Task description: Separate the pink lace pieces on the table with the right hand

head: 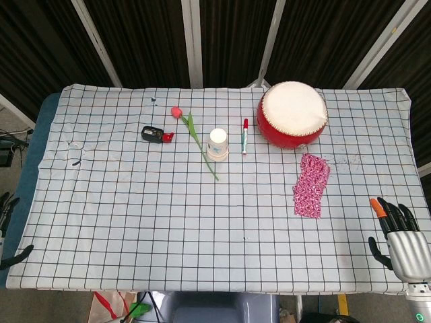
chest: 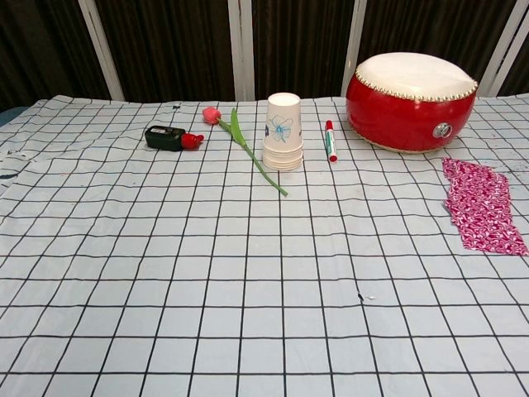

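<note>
- The pink lace pieces (head: 311, 186) lie stacked as one flat strip on the bench (head: 135, 222), just in front of the red drum (head: 292, 114). You could drag both layers together, though free edges show.
- Your right hand (head: 401, 239) waits at the bench's near right edge, well apart from the lace, fingers (head: 387, 210) spread, empty. A long reach risks bunching the checked cloth.
- Only the head view shows that hand; both views show the paper cups (chest: 283, 132) as a stack.
</note>
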